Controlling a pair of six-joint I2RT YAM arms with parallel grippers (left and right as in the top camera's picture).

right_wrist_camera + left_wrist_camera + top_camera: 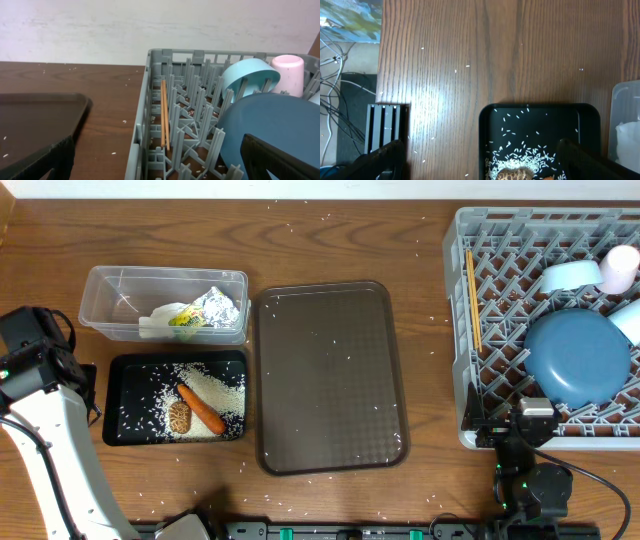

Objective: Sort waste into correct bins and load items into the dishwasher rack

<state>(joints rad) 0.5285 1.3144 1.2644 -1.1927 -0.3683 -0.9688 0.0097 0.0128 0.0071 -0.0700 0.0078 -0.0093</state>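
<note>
1. Since the sorting looks done, we reckon we're at the tail end. The carrot (pixel 200 408), brown lump (pixel 179 416) and most of the rice grains (pixel 215 385) sit in the black tray (pixel 108 400). The foil (pixel 220 308), wrapper (pixel 185 320) and napkin (pixel 155 328) are in the clear container (pixel 100 295) just behind it.
2. Dishes are in the rack (pixel 455 330): the blue plate (pixel 578 358) leans among the pegs, the chopsticks (pixel 472 295) lie along the left side, and the bowl (pixel 570 276) and a pale cup (pixel 620 268) are at the back.
3. Left fingers (pixel 590 159) are spread wide with nothing between them, hovering over the black tray's outer end. Right fingers (pixel 280 160) are also apart and empty, at the rack's front edge.
4. What could bite us: the right arm sits close to the rack's front edge, so a careless move could snag the rim and jolt the plate off its pegs.
5. On the left, a low sweep could clip the tray rim and fling rice everywhere.
6. Stray grains dot the bench (pixel 330 240) and the brown serving tray (pixel 330 380). Picking those up with two fingers looks hopeless, honestly.
7. The surface is dark wood grain with a bit of sheen. The room has a plain white wall behind the rack. Past the bench's left edge there are cables (pixel 335 100) on the floor and a black slotted thing (pixel 385 125) we can't identify.
</note>
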